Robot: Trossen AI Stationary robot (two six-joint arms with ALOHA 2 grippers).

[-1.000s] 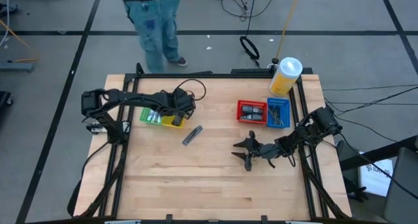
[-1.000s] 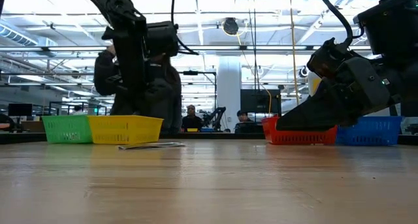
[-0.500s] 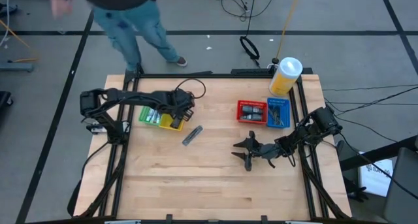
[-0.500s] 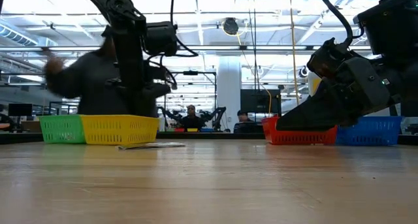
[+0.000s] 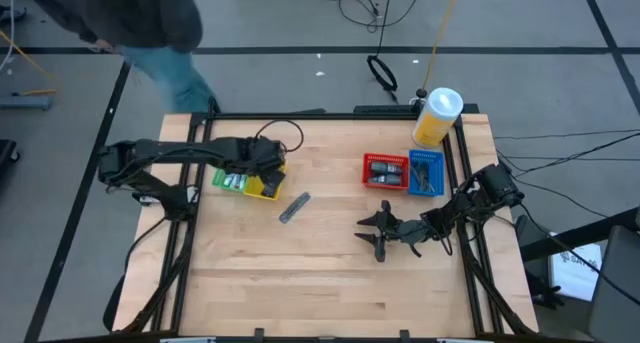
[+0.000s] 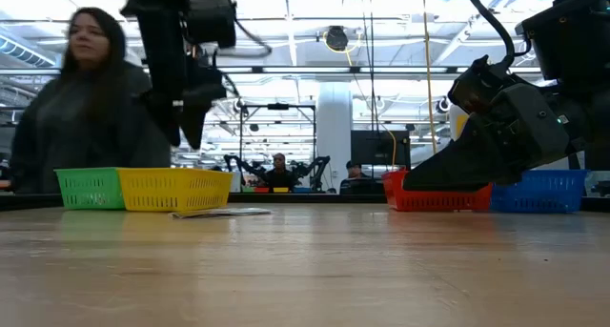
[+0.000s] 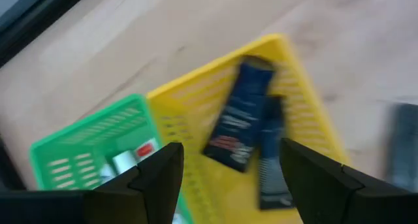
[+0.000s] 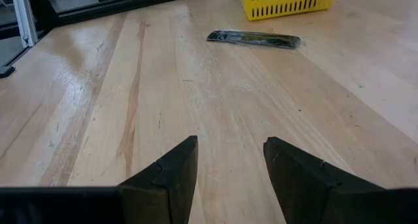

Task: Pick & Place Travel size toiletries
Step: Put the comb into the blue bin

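Note:
My left gripper (image 5: 262, 171) hangs open and empty above the yellow basket (image 5: 264, 187). In the left wrist view its fingers frame two dark sachets (image 7: 239, 119) lying in that yellow basket (image 7: 307, 113). Beside it, the green basket (image 7: 85, 160) holds a white tube with a red mark (image 7: 134, 156). One grey sachet (image 5: 294, 207) lies flat on the wood between the basket pairs, also in the right wrist view (image 8: 255, 38). My right gripper (image 5: 378, 237) waits low at the table's right, open and empty, pointing toward that sachet.
A red basket (image 5: 384, 169) with dark items and a blue basket (image 5: 426, 173) stand at the far right, and a yellow white-capped jar (image 5: 437, 117) stands behind them. A person (image 5: 130, 23) moves past the table's far left corner. Bare wood fills the near half (image 5: 320, 283).
My left gripper has risen from the yellow basket to well above its rim and drawn slightly toward the table's left. The person behind the far edge has walked off toward the left. My right arm and the grey sachet have kept still.

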